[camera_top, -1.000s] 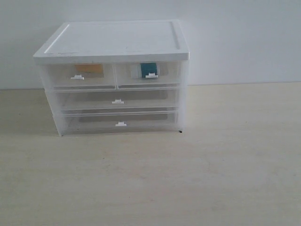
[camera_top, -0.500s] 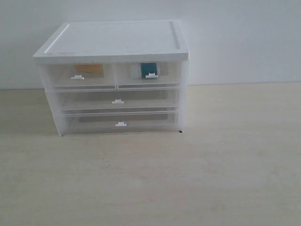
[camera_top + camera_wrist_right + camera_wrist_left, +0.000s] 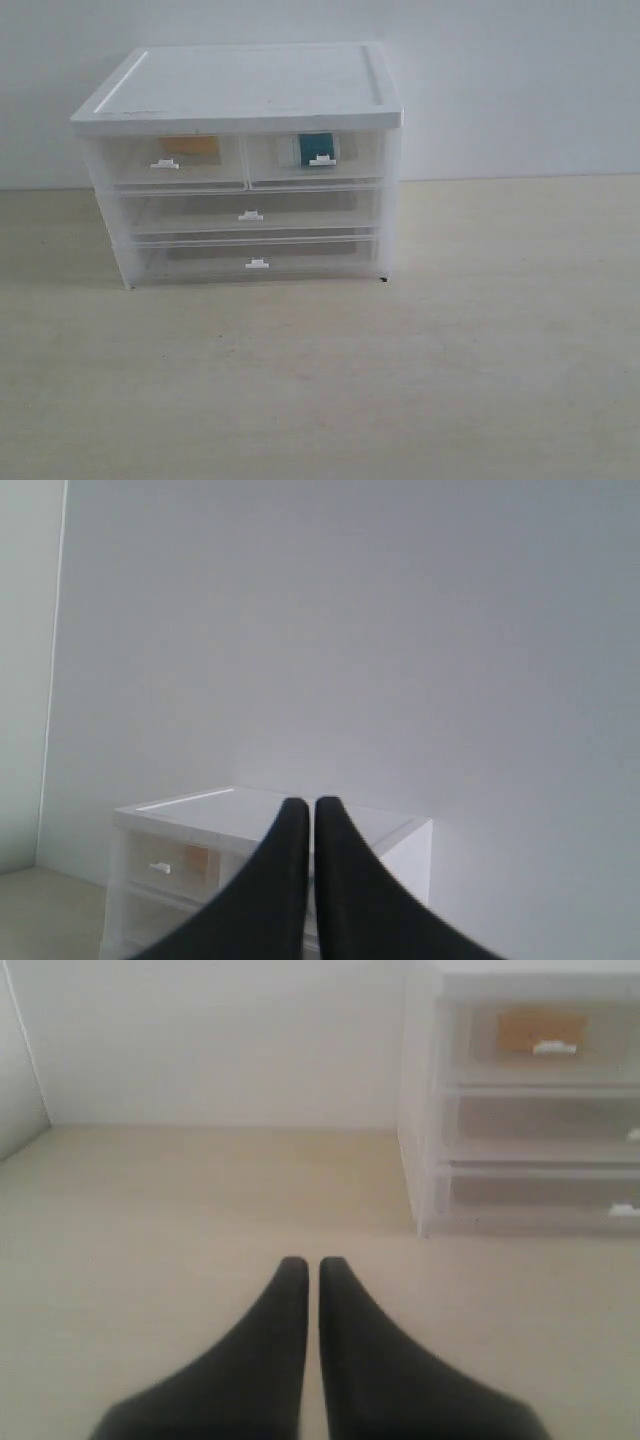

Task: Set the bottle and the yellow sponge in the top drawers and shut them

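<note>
A: Where are the task things now?
B: The yellow sponge (image 3: 190, 146) lies inside the cabinet (image 3: 240, 90), in the left one of the top drawers (image 3: 215, 168) as the exterior view shows it. The bottle (image 3: 318, 148) is in the right one. Both fronts look flush with the cabinet, so I judge the task finished.
A: And the arms?
B: The left gripper (image 3: 313, 1262) and the right gripper (image 3: 311, 802) have fingers pressed together, holding nothing, well apart from the cabinet. The best move is to keep clear of it.
A: Anything unclear?
B: Through the cloudy fronts I see only colour patches, and I cannot make out the bottle's cap
</note>
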